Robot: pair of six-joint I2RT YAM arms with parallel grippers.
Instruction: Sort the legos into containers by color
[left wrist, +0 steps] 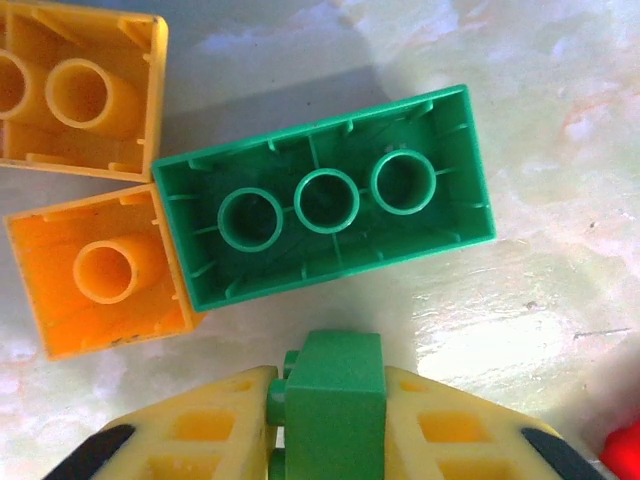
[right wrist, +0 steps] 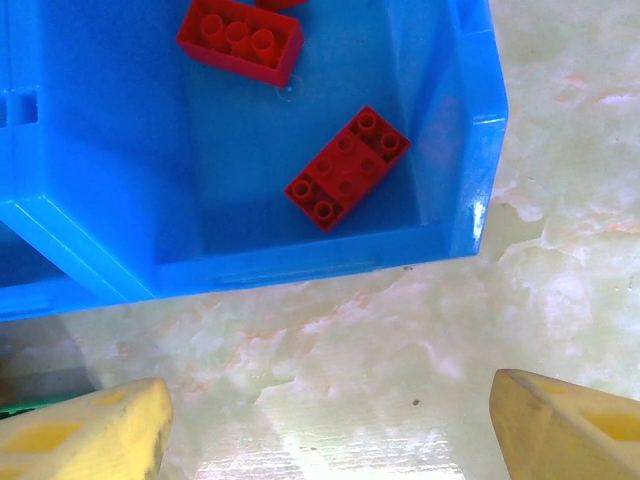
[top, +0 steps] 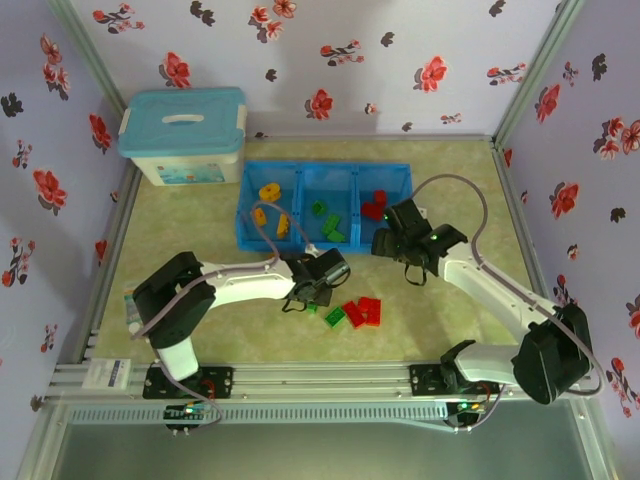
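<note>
Orange brick (left wrist: 75, 85) cropped at top-left edge, red piece (left wrist: 625, 455) cut off at corner, shape unclear

We find the storage box (top: 183, 135) at the frame's upper left, the tray (top: 330, 166) just right of it. Loose bricks (top: 362, 312) lie on the table (top: 455, 185) below the tray.

Top view, lower left: left arm (top: 240, 285), white tubular links between bulky black joint housings. Lower right: right arm (top: 490, 285), same white-and-black build, with a grey cable (top: 450, 178) arched above and a green indicator light (top: 435, 238) on the black wrist. Left wrist view, bottom edge: left gripper (left wrist: 330, 390), fingers (left wrist: 215, 430) yellow, moulded with rectangular pockets, black-trimmed at the outer corners. Right wrist view, bottom corners: right gripper (right wrist: 328, 400), paler yellow, wedge-shaped.
</note>
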